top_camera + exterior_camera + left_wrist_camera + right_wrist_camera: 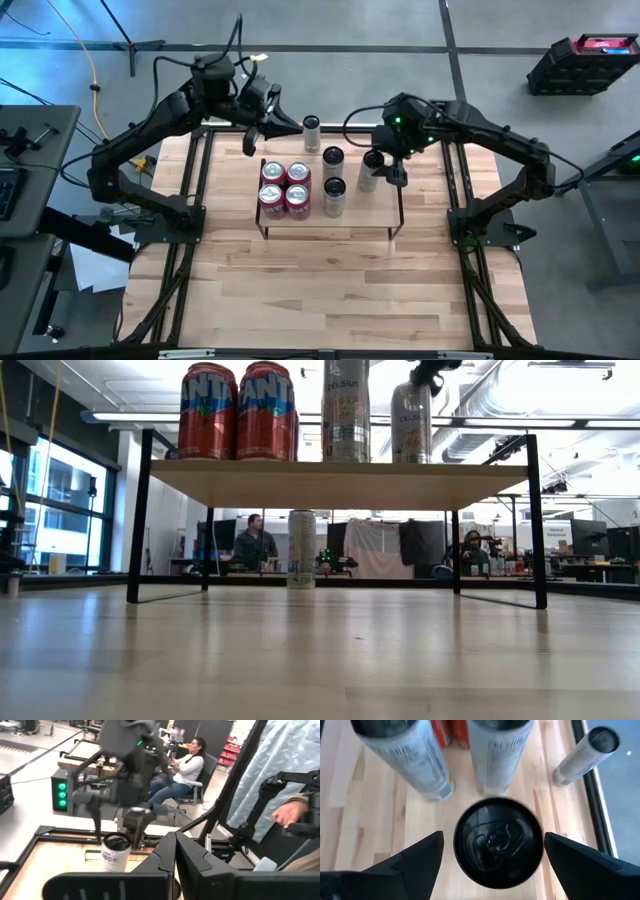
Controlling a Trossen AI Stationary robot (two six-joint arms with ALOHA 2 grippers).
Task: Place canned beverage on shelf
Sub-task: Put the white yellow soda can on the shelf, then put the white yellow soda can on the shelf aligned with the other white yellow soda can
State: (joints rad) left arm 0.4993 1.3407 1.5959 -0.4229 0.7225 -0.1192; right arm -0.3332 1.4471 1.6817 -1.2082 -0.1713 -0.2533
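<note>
Hovering: right gripper [490, 852] spread wide, black-topped can [498, 842] directly below between the fingers, untouched.
Shelf [365, 222]: bare board beyond that can.
Left gripper [250, 140]: closed, empty, behind the shelf.

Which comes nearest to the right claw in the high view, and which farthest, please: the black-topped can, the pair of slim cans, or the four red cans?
1. Black-topped can, directly under the right claw.
2. Slim cans, mid-shelf, toward the left arm.
3. Red cans, at the shelf's left end.
</note>
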